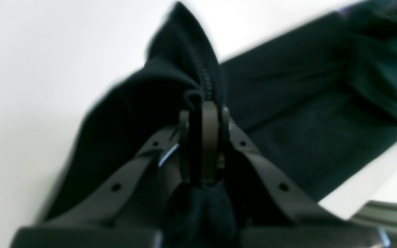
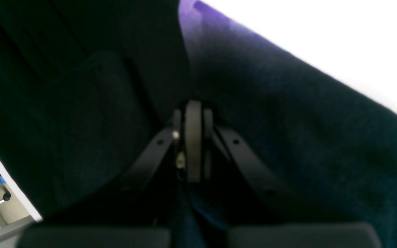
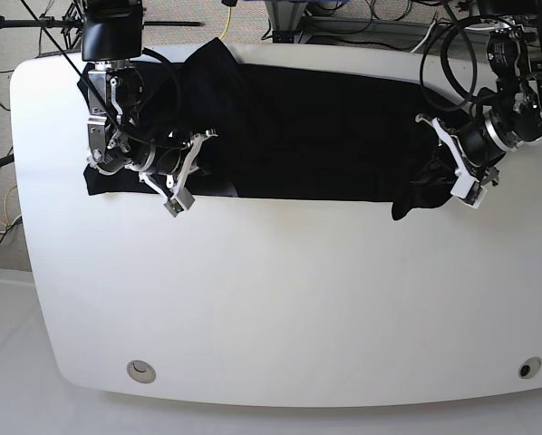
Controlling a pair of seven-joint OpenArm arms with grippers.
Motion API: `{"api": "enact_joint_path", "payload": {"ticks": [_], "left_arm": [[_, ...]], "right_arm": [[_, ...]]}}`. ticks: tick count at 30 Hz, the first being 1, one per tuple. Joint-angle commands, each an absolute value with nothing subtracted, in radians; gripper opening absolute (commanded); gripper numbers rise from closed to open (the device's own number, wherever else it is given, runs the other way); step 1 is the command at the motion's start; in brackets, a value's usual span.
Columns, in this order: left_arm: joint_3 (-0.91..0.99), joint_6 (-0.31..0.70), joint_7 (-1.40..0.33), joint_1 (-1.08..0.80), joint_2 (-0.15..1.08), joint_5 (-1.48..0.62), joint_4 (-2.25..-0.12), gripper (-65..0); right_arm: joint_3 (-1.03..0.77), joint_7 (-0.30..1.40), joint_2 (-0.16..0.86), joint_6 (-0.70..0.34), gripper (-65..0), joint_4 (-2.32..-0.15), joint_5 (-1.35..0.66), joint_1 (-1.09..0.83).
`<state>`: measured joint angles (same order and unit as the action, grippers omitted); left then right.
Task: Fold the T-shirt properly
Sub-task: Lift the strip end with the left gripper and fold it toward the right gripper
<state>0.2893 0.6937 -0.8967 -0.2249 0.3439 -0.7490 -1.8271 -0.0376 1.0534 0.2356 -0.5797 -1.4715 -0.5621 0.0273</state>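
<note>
Base view shows the large black short-sleeved cloth T-shirt [image 3: 316, 131] spread as a wide band across the far half of the white rounded counter [image 3: 280, 299], its long edge running from 9 o'clock to 3 o'clock. At the 9 o'clock end of the band the right end effector [image 3: 191, 172] is clenched on the cloth. At the 3 o'clock end the left end effector [image 3: 450, 168] grasps a bunched sleeve or corner that hangs in a dark fold toward 6 o'clock.

Left wrist view, blurred, has the left end effector [image 1: 203, 106] pressed together on a hemmed edge of the T-shirt [image 1: 305, 103], which rises in a peak toward 12 o'clock; more black cloth stretches away toward 2 o'clock over the white counter [image 1: 29, 69].

Right wrist view shows the right end effector [image 2: 193, 106] closed on dark cloth of the T-shirt [image 2: 288, 137], which fills nearly the whole frame. A purple tint shows on the cloth at 12 o'clock, and the counter [image 2: 322, 38] is bright at 2 o'clock.
</note>
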Motion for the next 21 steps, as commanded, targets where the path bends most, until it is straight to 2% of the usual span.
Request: {"api": "enact_joint_path", "payload": {"ticks": [1,9,21], "left_arm": [[0.266,0.698,-0.857,-0.236,0.363,-0.783,-1.871,-64.8],[0.172,0.698,-0.837,-0.256,0.359,-0.802,-1.88,-65.0],[0.113,0.698,-0.86,-0.237,0.255,-0.775,-1.871,-65.0]], "right_arm": [[-0.037,1.072,0.243,-0.576,-65.0,-1.482,-0.548,0.035],[-0.035,1.075,0.243,-0.577,-65.0,-1.483,-0.549,0.036],[-0.038,1.072,0.243,-0.58,-65.0,-1.485,-0.551,0.041]]}}
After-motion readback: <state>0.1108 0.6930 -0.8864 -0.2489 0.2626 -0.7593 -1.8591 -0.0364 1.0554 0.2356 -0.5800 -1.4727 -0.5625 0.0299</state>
